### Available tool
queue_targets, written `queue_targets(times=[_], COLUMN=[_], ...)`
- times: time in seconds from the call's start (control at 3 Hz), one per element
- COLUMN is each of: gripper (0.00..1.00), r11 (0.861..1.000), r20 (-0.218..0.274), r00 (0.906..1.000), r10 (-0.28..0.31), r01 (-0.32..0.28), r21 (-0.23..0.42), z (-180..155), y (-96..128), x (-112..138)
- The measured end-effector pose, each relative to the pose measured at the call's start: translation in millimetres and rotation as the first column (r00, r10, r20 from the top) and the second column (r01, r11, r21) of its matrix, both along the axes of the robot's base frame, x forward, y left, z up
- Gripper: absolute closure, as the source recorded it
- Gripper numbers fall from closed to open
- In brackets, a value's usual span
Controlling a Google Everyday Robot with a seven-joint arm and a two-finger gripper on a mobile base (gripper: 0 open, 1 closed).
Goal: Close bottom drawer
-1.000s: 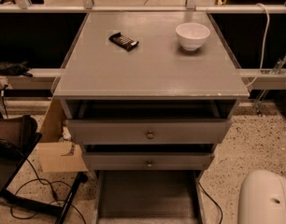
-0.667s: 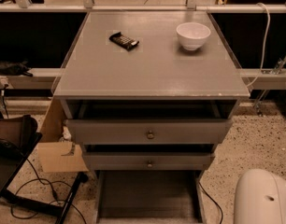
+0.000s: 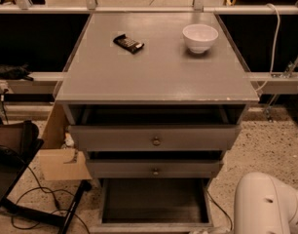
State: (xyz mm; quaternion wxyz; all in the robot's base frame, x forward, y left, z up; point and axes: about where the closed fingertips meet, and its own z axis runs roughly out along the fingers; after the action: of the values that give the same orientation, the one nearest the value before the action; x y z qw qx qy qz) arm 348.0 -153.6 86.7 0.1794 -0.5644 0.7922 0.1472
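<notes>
The bottom drawer [image 3: 154,201] of the grey cabinet is pulled far out at the lower edge of the camera view. Its plain dark tray is open to view and holds nothing. Its front shows only as a thin strip along the frame's bottom edge, and the knob is hidden. My gripper is out of view. Only a white rounded part of my arm [image 3: 268,204] shows at the lower right, just right of the drawer.
The top drawer [image 3: 155,138] and middle drawer [image 3: 155,168] stand partly open, each with a round knob. A white bowl [image 3: 200,37] and a dark snack bar [image 3: 128,43] lie on the cabinet top. A cardboard box [image 3: 61,155], cables and a dark chair sit at the left.
The white arm part at the lower right has moved a little left and up into the view. The bottom drawer has moved in a little; the other drawers have not moved.
</notes>
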Motion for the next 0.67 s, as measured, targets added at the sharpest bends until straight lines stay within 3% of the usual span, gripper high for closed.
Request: queue_targets(times=[0.67], gripper=[1.00], r11=[0.999], r20=[0.094], r00=[0.9949], r10=[0.038], r01=[-0.039], r21=[0.003], z=[23.9], y=[23.9], x=[62.6])
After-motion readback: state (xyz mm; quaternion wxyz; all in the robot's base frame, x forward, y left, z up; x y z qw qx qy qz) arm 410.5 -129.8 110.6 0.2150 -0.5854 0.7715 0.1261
